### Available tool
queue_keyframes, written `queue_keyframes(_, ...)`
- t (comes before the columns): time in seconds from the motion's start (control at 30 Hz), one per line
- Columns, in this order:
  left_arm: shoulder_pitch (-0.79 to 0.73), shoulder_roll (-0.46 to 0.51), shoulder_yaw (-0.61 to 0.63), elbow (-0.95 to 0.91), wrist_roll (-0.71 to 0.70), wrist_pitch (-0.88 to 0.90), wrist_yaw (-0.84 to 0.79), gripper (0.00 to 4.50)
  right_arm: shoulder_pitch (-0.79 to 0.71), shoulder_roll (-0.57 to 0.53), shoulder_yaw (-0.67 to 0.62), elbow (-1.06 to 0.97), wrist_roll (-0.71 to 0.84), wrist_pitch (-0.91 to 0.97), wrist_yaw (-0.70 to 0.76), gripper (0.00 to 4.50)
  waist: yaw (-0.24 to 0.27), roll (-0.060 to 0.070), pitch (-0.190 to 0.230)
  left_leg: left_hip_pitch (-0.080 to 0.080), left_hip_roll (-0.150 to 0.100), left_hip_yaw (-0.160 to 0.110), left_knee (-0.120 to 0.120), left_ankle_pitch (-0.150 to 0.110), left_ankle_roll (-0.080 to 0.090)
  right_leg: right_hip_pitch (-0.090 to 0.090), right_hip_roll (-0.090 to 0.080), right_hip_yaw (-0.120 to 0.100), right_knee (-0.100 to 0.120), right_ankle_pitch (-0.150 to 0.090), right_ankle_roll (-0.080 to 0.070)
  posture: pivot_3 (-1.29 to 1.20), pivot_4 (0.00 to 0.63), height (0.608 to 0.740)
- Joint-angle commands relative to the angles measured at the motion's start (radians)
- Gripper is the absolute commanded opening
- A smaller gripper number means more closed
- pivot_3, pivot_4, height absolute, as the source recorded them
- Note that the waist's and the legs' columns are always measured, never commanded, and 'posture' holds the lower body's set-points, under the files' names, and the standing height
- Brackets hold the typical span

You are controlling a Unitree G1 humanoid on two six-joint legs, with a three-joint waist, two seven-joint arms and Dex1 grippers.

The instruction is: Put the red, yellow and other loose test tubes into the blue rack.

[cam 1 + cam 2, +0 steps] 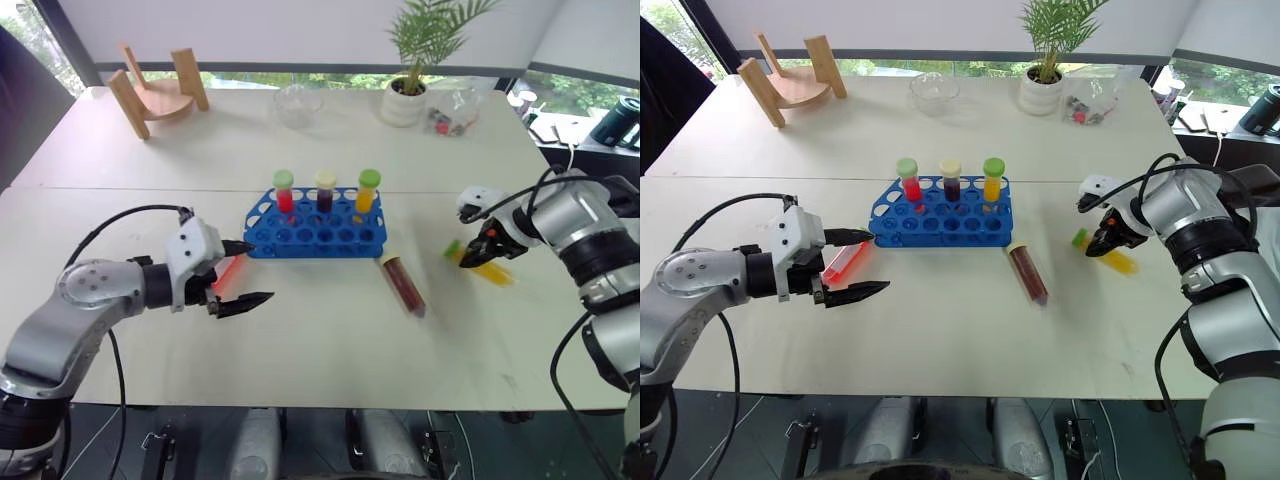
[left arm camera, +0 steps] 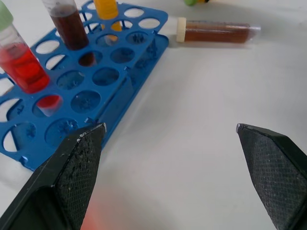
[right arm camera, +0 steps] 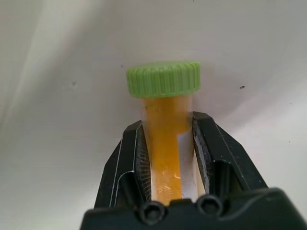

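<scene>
Right gripper [image 3: 168, 158] clamped on the yellow tube [image 3: 165, 143], fingers pinching the body just below the green cap. Easy to read in the right wrist view; from the head views just a yellow streak under the black fingers, over on the right side of the table [image 1: 330, 350]. Tube lying low against the tabletop there, cap end aimed left toward the blue rack [image 1: 316, 224], long axis running left-right and a bit toward the near edge.

Left gripper [image 1: 243, 272] wide open, jaws well apart, parked just left of the rack's near-left corner. Red tube [image 1: 845, 262] lying on the table between those fingers, slanted, one end toward the rack, the other toward the near-left. Barely a red blur at the edge of the left wrist view, but plain from the head.

Brown tube [image 1: 402, 282] flat on the table right of the rack, cream cap at the far end near the rack's corner, body running toward the near edge.

Three more tubes already standing upright in the rack's second row from the far side.
</scene>
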Motion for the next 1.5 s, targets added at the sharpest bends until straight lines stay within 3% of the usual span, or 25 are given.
queue_keyframes(0.03, -0.024, 0.038, 0.042, 0.078, 0.009, -0.009, -0.04, 4.5, 0.043, 0.186, -0.428, -0.322, 0.358, 0.105, -0.157, 0.86, -0.026, 0.001, 0.0, 0.0, 0.001, 0.0, 0.0, 0.0, 0.0, 0.0, 0.001, 0.0, 0.002, 0.0, 0.0, 0.0, 0.15, 0.74)
queue_keyframes(0.1, -0.036, 0.053, 0.041, 0.14, 0.018, -0.02, -0.068, 4.5, 0.129, 0.311, -0.572, -0.513, 0.432, 0.12, -0.335, 0.86, -0.038, 0.002, 0.001, 0.002, 0.003, -0.002, -0.001, 0.0, 0.0, -0.002, 0.005, 0.002, 0.007, 0.001, -0.001, 0.0, 0.15, 0.74)
queue_keyframes(0.17, -0.062, 0.06, 0.04, 0.178, 0.011, -0.013, -0.093, 4.5, 0.22, 0.42, -0.612, -0.679, 0.431, 0.084, -0.49, 0.86, -0.031, 0.001, 0.001, 0.001, 0.004, -0.006, -0.002, 0.0, 0.0, -0.004, 0.007, 0.0, 0.011, -0.001, -0.003, 0.0, 0.15, 0.74)
queue_keyframes(0.3, -0.159, 0.043, 0.017, 0.223, -0.018, 0.041, -0.111, 4.5, 0.366, 0.611, -0.571, -0.84, 0.305, -0.082, -0.807, 0.86, -0.008, 0.001, 0.0, -0.003, 0.004, -0.005, -0.001, 0.0, 0.0, -0.009, 0.007, 0.0, 0.013, -0.002, -0.004, 0.0, 0.15, 0.74)
queue_keyframes(0.43, -0.248, 0.011, -0.014, 0.253, -0.021, 0.092, -0.106, 4.5, 0.48, 0.725, -0.513, -0.849, 0.233, -0.239, -0.952, 0.86, -0.011, 0.001, 0.001, -0.003, 0.001, -0.003, 0.001, 0.001, -0.001, -0.008, 0.004, 0.002, 0.015, -0.001, -0.003, 0.0, 0.15, 0.74)
queue_keyframes(0.77, -0.327, -0.003, -0.063, 0.287, 0.011, 0.108, -0.134, 4.5, 0.549, 0.745, -0.429, -0.744, 0.222, -0.382, -0.975, 0.86, -0.022, 0.001, 0.001, -0.001, 0.003, -0.003, 0.0, 0.001, -0.001, -0.009, 0.008, 0.003, 0.016, -0.002, -0.003, 0.0, 0.15, 0.74)
queue_keyframes(1.13, -0.258, -0.003, -0.025, 0.19, -0.014, 0.152, -0.088, 4.5, 0.566, 0.728, -0.322, -0.675, 0.166, -0.485, -0.965, 0.86, -0.019, 0.001, 0.001, -0.001, 0.003, -0.003, 0.0, 0.001, -0.001, -0.009, 0.007, 0.003, 0.016, -0.002, -0.004, 0.0, 0.15, 0.74)
queue_keyframes(1.5, -0.255, -0.004, -0.027, 0.182, -0.014, 0.159, -0.069, 4.5, 0.574, 0.715, -0.314, -0.618, 0.158, -0.541, -0.971, 0.86, -0.019, 0.001, 0.001, -0.001, 0.003, -0.003, 0.0, 0.001, -0.001, -0.009, 0.007, 0.003, 0.016, -0.002, -0.004, 0.0, 0.15, 0.74)
